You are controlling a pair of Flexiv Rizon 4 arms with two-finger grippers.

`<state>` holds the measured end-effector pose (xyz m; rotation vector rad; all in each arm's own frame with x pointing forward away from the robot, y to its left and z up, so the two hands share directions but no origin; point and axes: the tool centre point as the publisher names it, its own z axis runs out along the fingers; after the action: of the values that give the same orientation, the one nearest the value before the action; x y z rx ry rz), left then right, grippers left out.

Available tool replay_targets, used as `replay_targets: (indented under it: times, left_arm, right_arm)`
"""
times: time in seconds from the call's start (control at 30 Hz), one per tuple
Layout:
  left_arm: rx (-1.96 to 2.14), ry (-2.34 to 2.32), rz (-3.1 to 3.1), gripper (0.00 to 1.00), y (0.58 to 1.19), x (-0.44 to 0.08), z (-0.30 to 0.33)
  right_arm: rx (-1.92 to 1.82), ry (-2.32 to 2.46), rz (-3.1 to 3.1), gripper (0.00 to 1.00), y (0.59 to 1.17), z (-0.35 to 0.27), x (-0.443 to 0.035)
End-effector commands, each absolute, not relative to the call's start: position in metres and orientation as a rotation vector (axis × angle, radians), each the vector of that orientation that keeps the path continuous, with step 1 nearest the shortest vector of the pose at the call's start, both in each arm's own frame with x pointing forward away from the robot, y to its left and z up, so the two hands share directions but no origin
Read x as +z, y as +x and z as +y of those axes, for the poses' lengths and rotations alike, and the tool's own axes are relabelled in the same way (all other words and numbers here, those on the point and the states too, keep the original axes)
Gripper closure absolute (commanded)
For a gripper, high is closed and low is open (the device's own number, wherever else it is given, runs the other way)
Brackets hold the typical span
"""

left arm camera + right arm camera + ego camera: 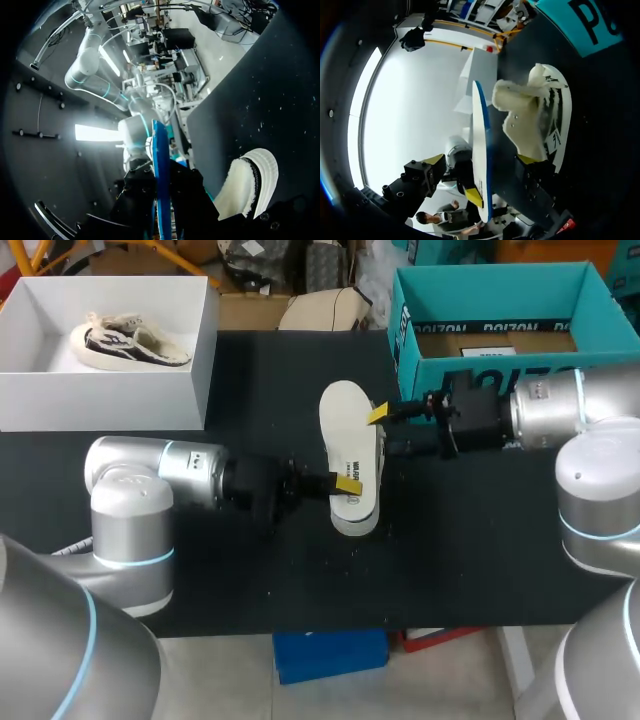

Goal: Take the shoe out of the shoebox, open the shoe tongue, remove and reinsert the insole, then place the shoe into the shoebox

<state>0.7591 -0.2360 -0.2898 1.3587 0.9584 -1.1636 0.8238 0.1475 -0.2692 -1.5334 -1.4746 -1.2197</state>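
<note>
Where the black table point(250, 580) runs to its near edge, a strip of dark top shows in front of the work. At the far left corner sits the open white cardboard shoebox point(205, 360), at the far right a teal cardboard box point(405, 330), with a dark gap between them. At the middle, the left gripper point(345, 483) pinches the thin white insole point(350, 440), blue on its underside, near one end. The right gripper point(386, 430) has its fingers spread at the insole's opposite long edge, one yellow tip at that edge. Just beneath the insole lies the cream, fuzzy-lined shoe point(535, 115) with black trim — its tongue standing out from the opening. A second, matching sneaker point(130, 343) rests inside the shoebox.
</note>
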Motion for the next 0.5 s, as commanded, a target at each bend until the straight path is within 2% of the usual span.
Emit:
replay_targets:
  times: [0.03, 0.1, 0.43, 0.47, 0.5]
  left_arm:
    - [-1.159, 1.36, 0.96, 1.0, 0.758, -0.29, -0.237]
    - [-1.159, 1.36, 0.96, 1.0, 0.758, -0.29, -0.237]
    - [-1.159, 1.36, 0.96, 1.0, 0.758, -0.29, -0.237]
    - [-1.159, 1.36, 0.96, 1.0, 0.758, -0.29, -0.237]
    - [-1.159, 1.36, 0.96, 1.0, 0.758, -0.29, -0.237]
  right_arm:
    - [-1.235, -1.527, -1.465, 0.14, 0.831, 0.16, -0.276]
    - [-1.245, -1.527, -1.458, 0.19, 0.833, 0.163, -0.275]
    - [-1.246, -1.515, -1.456, 0.27, 0.837, 0.18, -0.281]
    - [-1.244, -1.515, -1.456, 0.28, 0.837, 0.181, -0.281]
    - [-1.243, -1.515, -1.457, 0.35, 0.838, 0.182, -0.281]
